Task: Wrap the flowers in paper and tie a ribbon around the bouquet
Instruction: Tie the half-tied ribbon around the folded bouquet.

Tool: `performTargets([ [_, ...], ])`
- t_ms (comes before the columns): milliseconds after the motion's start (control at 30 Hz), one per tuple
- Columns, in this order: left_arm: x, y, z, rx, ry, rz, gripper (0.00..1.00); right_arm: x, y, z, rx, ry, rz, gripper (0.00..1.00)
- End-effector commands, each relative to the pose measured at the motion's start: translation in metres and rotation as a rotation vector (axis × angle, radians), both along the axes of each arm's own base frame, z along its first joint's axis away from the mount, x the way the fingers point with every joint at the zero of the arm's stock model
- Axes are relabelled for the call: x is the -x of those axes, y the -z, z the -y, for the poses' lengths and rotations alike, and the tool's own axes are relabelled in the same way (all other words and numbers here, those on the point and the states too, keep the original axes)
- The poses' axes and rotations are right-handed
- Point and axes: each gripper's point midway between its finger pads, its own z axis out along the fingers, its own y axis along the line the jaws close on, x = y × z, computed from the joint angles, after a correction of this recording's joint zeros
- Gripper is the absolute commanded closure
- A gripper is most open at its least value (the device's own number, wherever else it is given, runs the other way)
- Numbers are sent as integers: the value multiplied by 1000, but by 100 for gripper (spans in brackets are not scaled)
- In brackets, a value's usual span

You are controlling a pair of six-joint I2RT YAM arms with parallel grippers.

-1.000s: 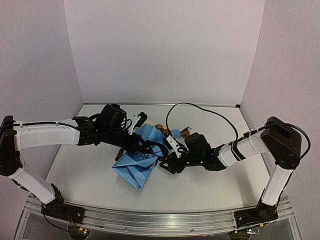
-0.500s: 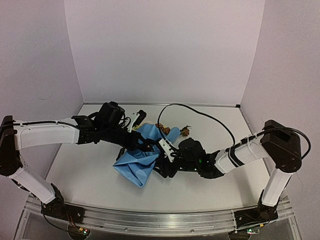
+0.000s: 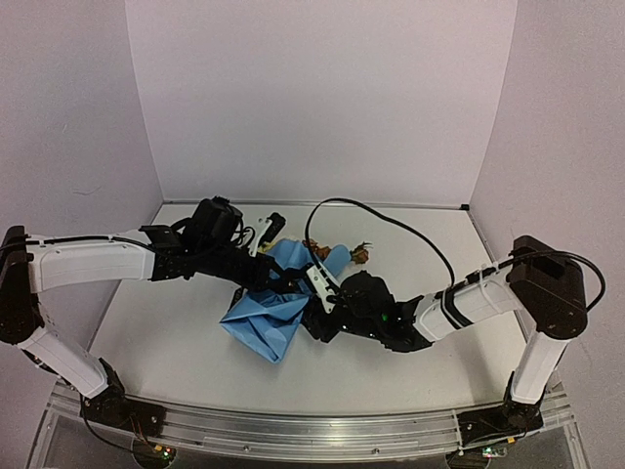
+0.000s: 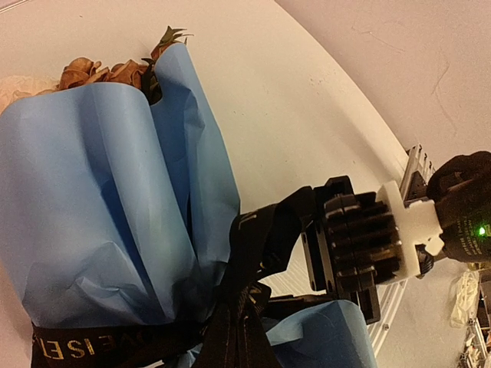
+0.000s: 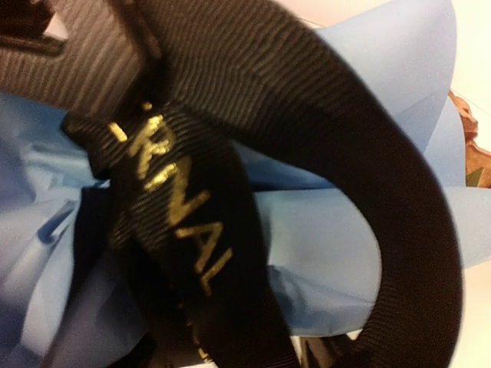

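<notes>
Done wrapping brown artificial flowers [image 4: 100,71] in light-blue paper [image 3: 262,320], mid-frame. Yet to knot black lettered ribbon [image 5: 176,192]. Seeing left gripper [image 3: 281,283] closed tight; can't tell for right gripper [image 4: 318,249].

White desk [image 3: 166,342] w/ blue-paper bouquet [image 3: 266,319] lying approx mid-desk, flower heads [image 3: 359,256] twd back, paper end front-left.

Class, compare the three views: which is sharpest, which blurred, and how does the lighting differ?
Top external: even, cool light, soft shadows. Left wrist: warm cast, light blue paper sheet fairly sharp. Right wrist: flat black gold-lettered ribbon fills the frame, very close, slightly blurred.
</notes>
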Motion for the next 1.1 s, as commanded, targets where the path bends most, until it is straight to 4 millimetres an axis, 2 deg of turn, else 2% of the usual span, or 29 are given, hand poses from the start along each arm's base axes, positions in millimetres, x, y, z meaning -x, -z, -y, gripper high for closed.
performTargets([
  [0, -10, -32, 10, 85, -4, 51, 100, -12, -14, -2, -36, 73, 41, 62],
  [133, -9, -20, 6, 78, -17, 31, 100, -6, -6, 10, -16, 79, 28, 87],
  [233, -5, -7, 2, 73, -21, 9, 100, 1, 6, 23, 14, 83, -1, 99],
  [467, 12, 32, -4, 68, 5, -64, 100, 18, 28, 52, 99, 98, -84, 100],
  [600, 19, 46, 3, 73, 59, -107, 98, 35, 41, 60, 196, 43, -176, 100],
  [667, 19, 49, 5, 75, 64, -114, 88, 42, 48, 63, 243, 24, -215, 100],
  [700, 18, 48, 5, 81, 57, -111, 80, 43, 52, 65, 269, 20, -226, 100],
  [733, 17, 46, 4, 87, 44, -105, 70, 44, 55, 68, 292, 20, -237, 100],
  [833, 15, 33, -1, 131, 5, -82, 52, 48, 62, 72, 346, 11, -258, 100],
  [967, 9, 36, -16, 108, -89, -76, 47, 55, 67, 72, 370, -13, -306, 100],
  [1067, 2, 55, -38, 18, -216, -101, 48, 56, 65, 73, 382, -12, -322, 100],
])
